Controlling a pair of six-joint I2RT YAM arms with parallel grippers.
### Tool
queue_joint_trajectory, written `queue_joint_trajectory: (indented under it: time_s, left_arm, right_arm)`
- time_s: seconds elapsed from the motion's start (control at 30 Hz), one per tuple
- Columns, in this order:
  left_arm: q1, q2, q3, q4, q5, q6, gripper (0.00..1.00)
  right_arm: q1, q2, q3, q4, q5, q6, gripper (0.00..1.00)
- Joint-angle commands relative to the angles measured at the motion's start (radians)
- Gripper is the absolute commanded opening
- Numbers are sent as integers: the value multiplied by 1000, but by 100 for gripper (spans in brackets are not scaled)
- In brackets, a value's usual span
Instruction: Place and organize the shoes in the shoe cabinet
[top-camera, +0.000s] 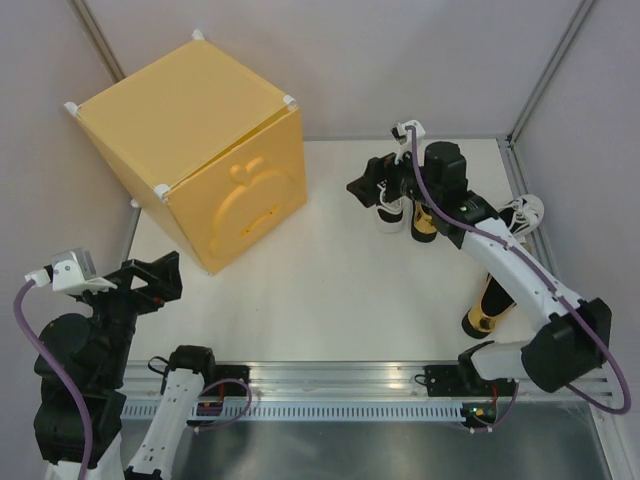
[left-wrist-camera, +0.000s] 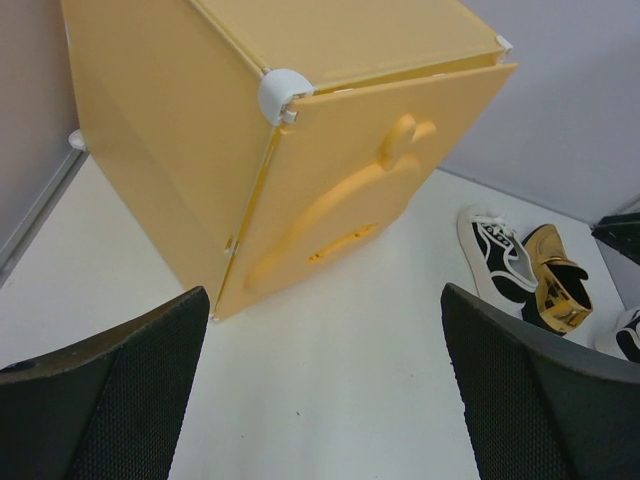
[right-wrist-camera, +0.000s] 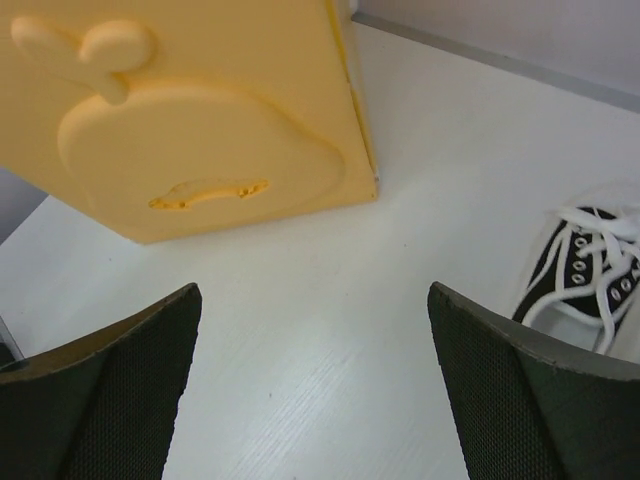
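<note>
The right gripper (top-camera: 363, 186) hovers with its fingers spread wide and nothing between them; a sneaker (top-camera: 389, 214) and a gold slip-on (top-camera: 424, 224) lie just to its right, side by side, long axes running near to far; a second sneaker (top-camera: 527, 212) and second gold slip-on (top-camera: 483, 312) lie apart by the table's (top-camera: 330, 270) right edge; the cabinet (top-camera: 180, 130) stands far left, door (top-camera: 250, 195) shut; the left gripper (top-camera: 160, 275), wide open and empty, faces it.

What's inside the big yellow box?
You cannot see inside: the shoe cabinet is covered in front by its door. Outside on the table lie a sneaker, a gold slip-on, another sneaker and another gold slip-on.
</note>
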Motion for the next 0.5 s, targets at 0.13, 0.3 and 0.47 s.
queue_joint_trajectory:
  time_s: [0.13,0.3,0.47]
  left_arm:
    - [-4,32,-4,-38,-8,-27,100]
    - [-4,45,-6,-39,-14,-27,100]
    - [-4,55,-13,-39,-25,-22,100]
  right_arm:
    - [3,280,166,330,-292,-6,98]
    - [3,385,235,491,-344,-22,98]
    - [3,536,362,510,-431,-52,98]
